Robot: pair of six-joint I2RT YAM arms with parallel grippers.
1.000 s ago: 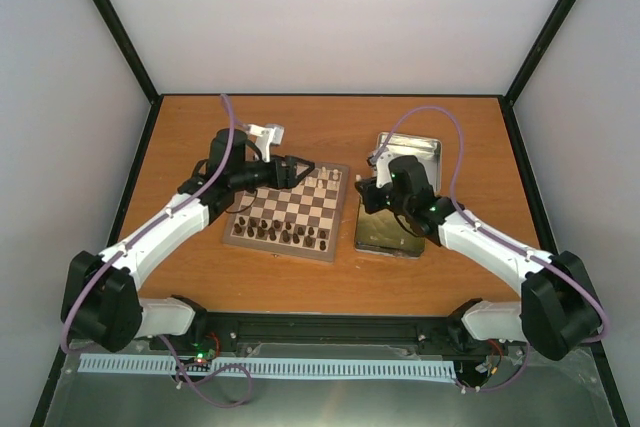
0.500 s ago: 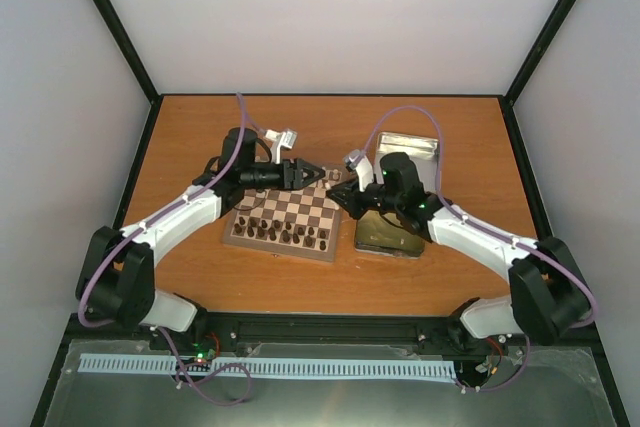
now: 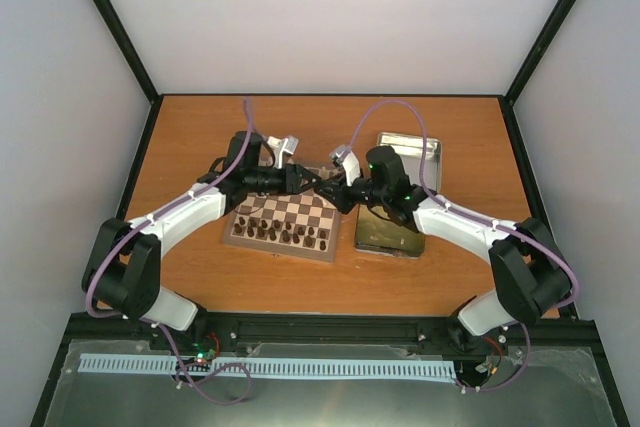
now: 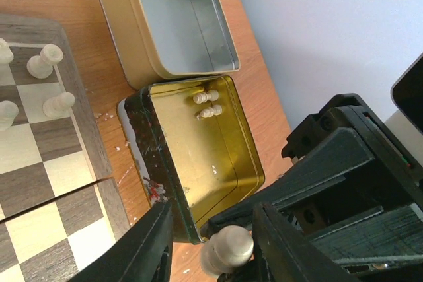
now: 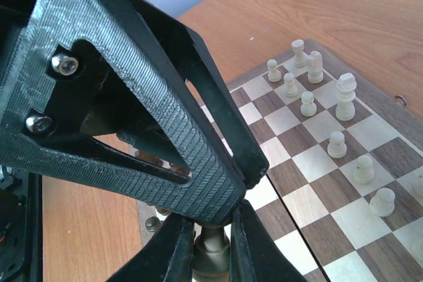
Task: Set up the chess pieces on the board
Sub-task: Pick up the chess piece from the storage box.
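Just two chess pieces lie in one gold tin.

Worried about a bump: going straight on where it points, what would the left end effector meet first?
Probably the right end effector, directly ahead; the chess piece it holds is nearest, depth unclear.

Soft, even overhead light leaves only faint shadows on the table, the gold tin gives a mild glare, and the chess piece closest to the right wrist camera sits blurred in shade.
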